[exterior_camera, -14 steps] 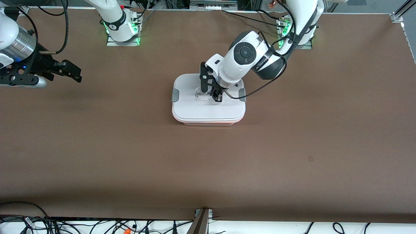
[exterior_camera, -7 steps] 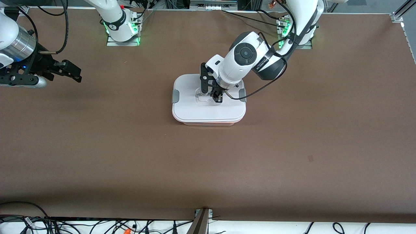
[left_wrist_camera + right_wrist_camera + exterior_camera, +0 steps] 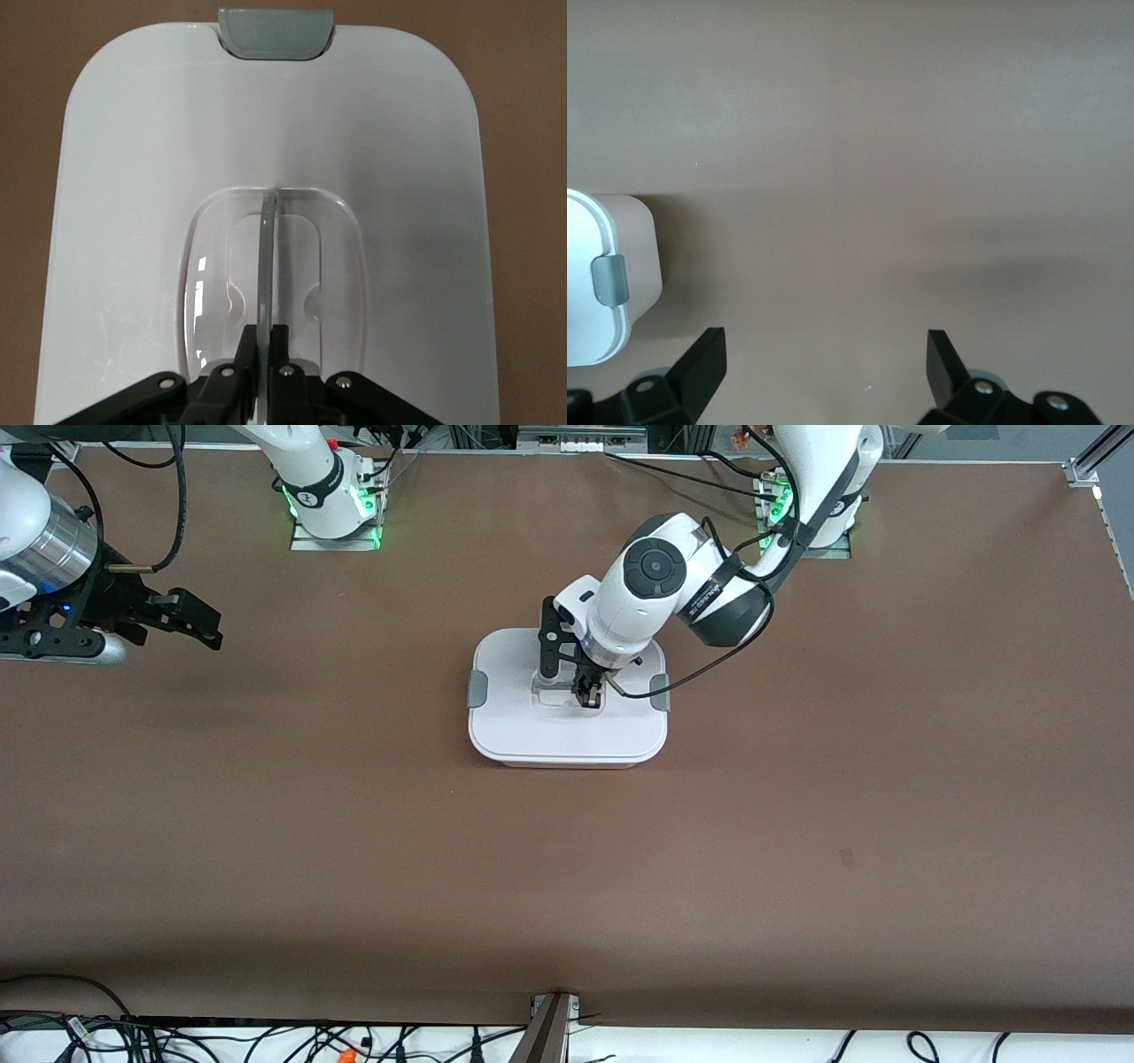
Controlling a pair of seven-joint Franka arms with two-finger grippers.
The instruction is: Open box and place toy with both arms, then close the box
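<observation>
Box point(image 3: 567, 731) lidded | left end effector point(image 3: 586, 695) clamps handle point(image 3: 268, 257)

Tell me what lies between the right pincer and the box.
Only bare brown table between right pincer and box, per the front view.

Front camera is looking down from high across the brown table point(image 3: 797, 824), facing both arm bases along the top edge and taking in the whole tabletop. Left wrist camera is sitting very close above the rounded white plastic box lid point(image 3: 142, 177), filling its frame with it. Right wrist camera is looking at bare tabletop from farther off, catching only a corner of the same box point(image 3: 602, 274)
</observation>
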